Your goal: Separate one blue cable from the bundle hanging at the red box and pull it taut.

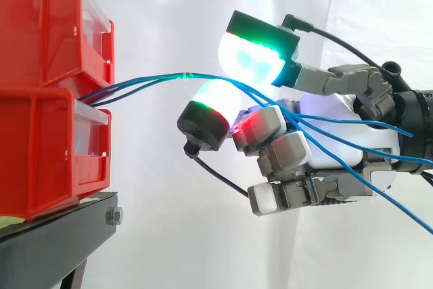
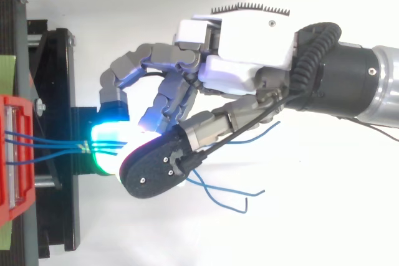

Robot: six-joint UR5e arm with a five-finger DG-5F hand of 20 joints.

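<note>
From the red bins point(image 1: 47, 99) at left, the bundle of blue cables point(image 1: 162, 78), bound by a green tie point(image 1: 186, 74), runs right into the hand point(image 1: 342, 109), whose curled fingers enclose it between two glowing pads point(image 1: 254, 59), loose ends trailing rightward.

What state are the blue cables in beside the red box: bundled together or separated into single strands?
Bundled: a green tie gathers the blue cables together between the red box and the hand.

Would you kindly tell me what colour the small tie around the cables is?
Green; the tie shows best in side view.
</note>
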